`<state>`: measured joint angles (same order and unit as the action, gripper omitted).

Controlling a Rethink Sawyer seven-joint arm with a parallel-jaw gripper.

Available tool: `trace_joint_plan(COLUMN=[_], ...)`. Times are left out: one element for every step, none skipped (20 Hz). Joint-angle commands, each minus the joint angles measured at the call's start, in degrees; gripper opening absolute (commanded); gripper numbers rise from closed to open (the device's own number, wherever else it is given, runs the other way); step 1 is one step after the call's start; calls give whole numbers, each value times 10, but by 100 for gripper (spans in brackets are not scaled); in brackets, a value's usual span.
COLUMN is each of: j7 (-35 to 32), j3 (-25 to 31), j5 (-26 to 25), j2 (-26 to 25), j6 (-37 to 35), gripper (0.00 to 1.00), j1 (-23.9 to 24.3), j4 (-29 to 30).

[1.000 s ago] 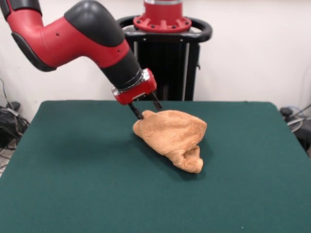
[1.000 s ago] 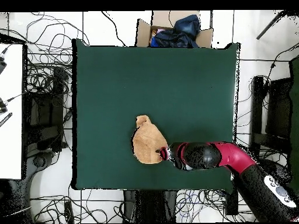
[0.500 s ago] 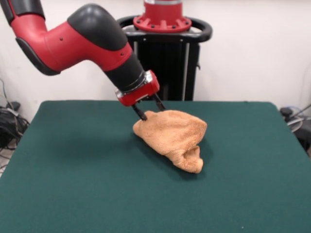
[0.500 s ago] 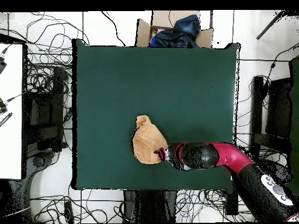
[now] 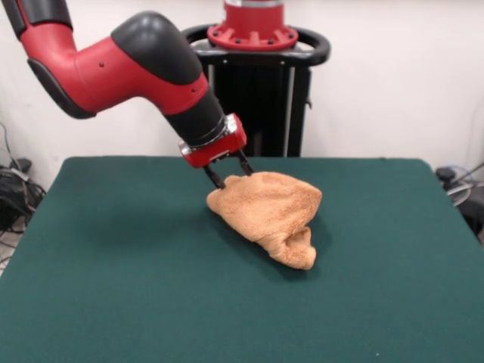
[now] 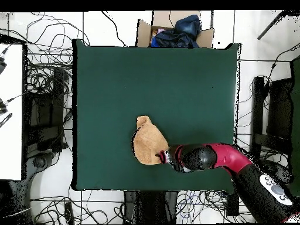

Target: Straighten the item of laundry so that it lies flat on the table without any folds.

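Standing at the near side, I look across a broad stretch of bare green table point(image 5: 113, 302) to the towel point(image 5: 268, 212), which sits bunched a little beyond the middle, slightly toward the right as I face it. From above, the towel point(image 6: 148, 142) is a rounded lump near the middle, rather closer to the far edge. Its nearest part is a narrow rolled tail drooping toward me; behind that it swells into a rumpled mound, plainly doubled over on itself, so nothing is flat yet. It looks like light, soft terry: I would expect it to sag and drape from any single pinch, to grip well rather than slip, and to come to no harm from a firm squeeze. No free corner shows clearly in either view. Farthest back, at the mound's far-left edge, the gripper point(image 5: 225, 172) reaches down from the red and black arm point(image 5: 128, 64), its two dark fingers spread apart and straddling the cloth's edge, not clamped on it as far as I can tell. That raised edge seems a fair place to take hold, though a true corner would likely spread it better.
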<state>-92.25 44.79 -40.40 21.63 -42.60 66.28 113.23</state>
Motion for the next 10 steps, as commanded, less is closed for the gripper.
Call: trace_joint_plan(j7=[63,63,62,64,65,62,63,59,59,59], j3=[-56,-56,-57,-57,-55,-56,-56,-58,-57,-56], j5=[-68,-72,-76,-77,-76,-77,-77,-79,-78,-76], j2=[33,35,37,38,38,37,38,34,32,30], j6=[-35,-34,-33,-34,-34,-31,-30,-25,-24,-24], gripper=[100,100,100,100,100,100,100,100,100,100], j1=[-43,-44,-46,-46,-45,-47,-47,-50,-49,-48], j4=[-76,-76,-76,-79,-79,-78,-78,-77,-77,-78])
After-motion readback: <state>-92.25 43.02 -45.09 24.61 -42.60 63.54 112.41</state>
